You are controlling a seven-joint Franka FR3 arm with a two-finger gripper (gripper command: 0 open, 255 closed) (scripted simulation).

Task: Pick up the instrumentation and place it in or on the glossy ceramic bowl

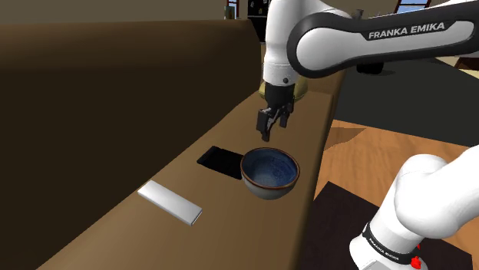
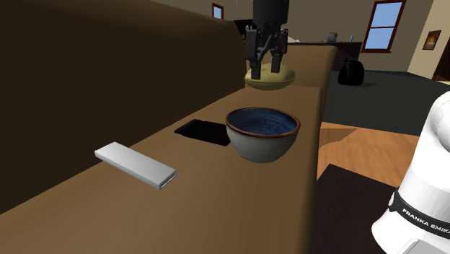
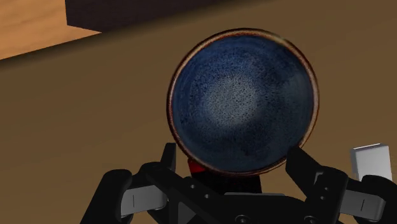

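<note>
Gripper (image 1: 272, 136) spread, pinching nothing, above blue bowl (image 1: 270, 170); shoulder view: black slab (image 1: 222, 159) beside bowl; wrist view: white slab (image 3: 371, 160) beside one finger.

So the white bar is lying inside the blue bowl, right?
Not quite. The bar is white and the bowl is blue inside, but the bar is not in it. It lies flat on the sofa, apart from the bowl. The shoulder view shows this.
</note>
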